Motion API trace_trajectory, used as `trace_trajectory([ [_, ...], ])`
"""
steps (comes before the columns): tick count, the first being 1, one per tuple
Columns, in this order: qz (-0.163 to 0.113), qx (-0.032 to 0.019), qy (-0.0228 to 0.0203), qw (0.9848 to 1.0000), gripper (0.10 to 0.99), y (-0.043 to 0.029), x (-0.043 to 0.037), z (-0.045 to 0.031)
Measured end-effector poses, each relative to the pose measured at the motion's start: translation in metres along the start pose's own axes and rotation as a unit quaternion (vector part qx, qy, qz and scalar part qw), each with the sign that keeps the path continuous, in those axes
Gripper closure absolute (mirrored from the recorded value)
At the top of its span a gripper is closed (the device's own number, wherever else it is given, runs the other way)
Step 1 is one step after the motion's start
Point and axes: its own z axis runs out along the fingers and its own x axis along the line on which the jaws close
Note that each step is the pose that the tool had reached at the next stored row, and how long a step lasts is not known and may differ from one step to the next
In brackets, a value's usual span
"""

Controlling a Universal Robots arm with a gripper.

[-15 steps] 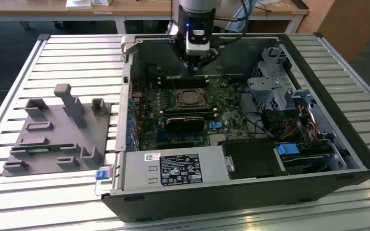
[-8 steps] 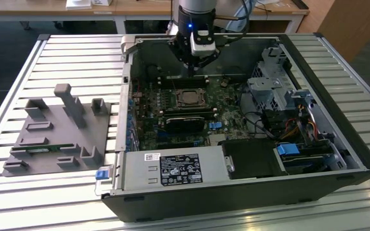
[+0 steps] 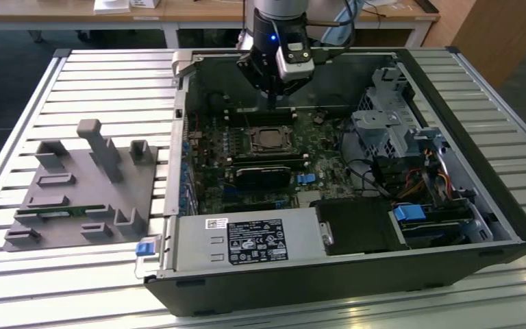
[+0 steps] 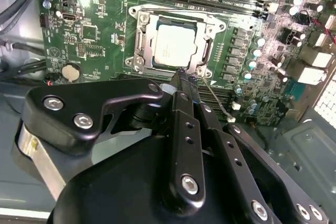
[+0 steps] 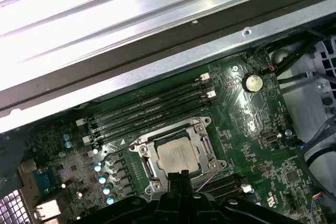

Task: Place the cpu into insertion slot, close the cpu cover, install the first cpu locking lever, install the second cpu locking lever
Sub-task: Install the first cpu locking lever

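The cpu point(image 4: 176, 43), a square chip with a silvery top, lies flat in the insertion slot point(image 4: 202, 50) on the green motherboard. The cpu cover point(image 4: 143, 35), a silver frame, lies down around it. My gripper point(image 4: 184, 76) is shut with nothing between its black fingers, and its tips hover above the socket. A thin metal lever rod point(image 4: 216, 102) runs out from the socket's corner beside the fingers. In the exterior view the gripper point(image 3: 272, 104) hangs inside the case above the cpu point(image 3: 268, 141). The first wrist view shows the cpu point(image 5: 178, 156) and cover point(image 5: 202, 141) just beyond the gripper point(image 5: 181, 176).
The open computer case point(image 3: 482, 205) lies on a slatted table. Memory slots point(image 5: 152, 108) run beside the socket. A long black module point(image 3: 265, 175), cables and drive cages point(image 3: 391, 130) crowd the case. A grey fixture point(image 3: 85, 185) stands at the exterior view's left.
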Motion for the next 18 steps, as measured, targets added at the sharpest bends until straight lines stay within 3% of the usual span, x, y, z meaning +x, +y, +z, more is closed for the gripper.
trace_trajectory([
  [5, -0.020, -0.0002, -0.0001, 0.9998, 0.980, 0.0000, 0.0000, 0.0001],
  [9, -0.054, -0.0006, -0.0002, 0.9985, 0.980, 0.0000, 0.0000, 0.0005],
  [13, -0.091, -0.0009, -0.0003, 0.9958, 0.980, 0.0000, 0.0000, 0.0009],
  [18, -0.133, -0.0013, -0.0004, 0.9911, 0.980, -0.0001, 0.0001, 0.0015],
])
